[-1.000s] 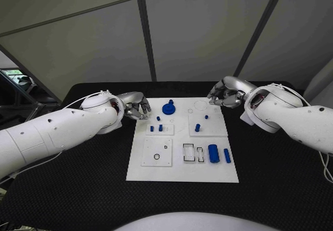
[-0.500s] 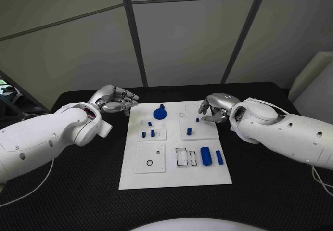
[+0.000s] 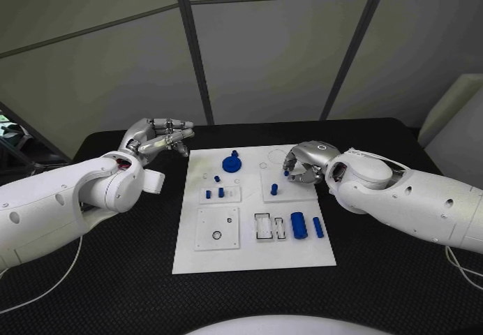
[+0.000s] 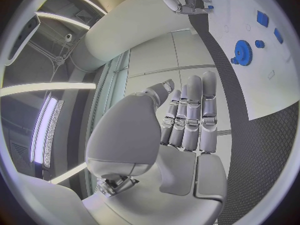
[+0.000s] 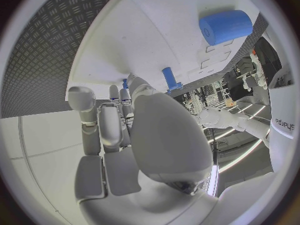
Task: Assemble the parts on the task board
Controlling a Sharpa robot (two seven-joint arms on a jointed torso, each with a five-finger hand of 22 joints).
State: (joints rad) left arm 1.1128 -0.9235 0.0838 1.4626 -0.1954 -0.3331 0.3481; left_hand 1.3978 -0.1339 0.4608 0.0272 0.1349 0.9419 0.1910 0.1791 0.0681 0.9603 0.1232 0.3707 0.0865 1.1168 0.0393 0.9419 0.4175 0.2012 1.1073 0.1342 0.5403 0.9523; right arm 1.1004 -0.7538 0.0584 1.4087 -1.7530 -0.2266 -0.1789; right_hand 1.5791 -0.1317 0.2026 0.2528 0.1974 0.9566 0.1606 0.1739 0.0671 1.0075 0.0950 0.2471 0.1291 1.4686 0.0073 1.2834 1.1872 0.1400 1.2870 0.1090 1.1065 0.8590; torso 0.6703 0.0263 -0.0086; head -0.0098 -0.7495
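Observation:
The white task board [image 3: 292, 255] lies in the middle of the black table. On it a blue gear [image 3: 232, 164] sits at the far end, with small blue pegs [image 3: 214, 191] just nearer. A blue peg [image 3: 273, 188] stands right of centre, and two blue cylinders [image 3: 299, 225] lie at the near right. My right hand [image 3: 303, 165] hangs curled over the board's far right part, fingertips at a small blue peg [image 3: 286, 172]; I cannot tell whether it grips that small blue peg [image 5: 125, 83]. My left hand [image 3: 156, 138] is raised beside the board's far left corner, its fingers [image 4: 190, 115] straight and holding nothing.
The black table [image 3: 111, 265] has bare room on both sides of the board and in front of it. Grey wall panels stand behind the table's far edge. A framed slot [image 3: 268, 227] and a plate with a ring [image 3: 218, 235] sit on the board's near half.
My right hand has come in over the board's far right part and down to the small peg. My left hand has lifted and drawn back from the board's corner, its fingers straightening.

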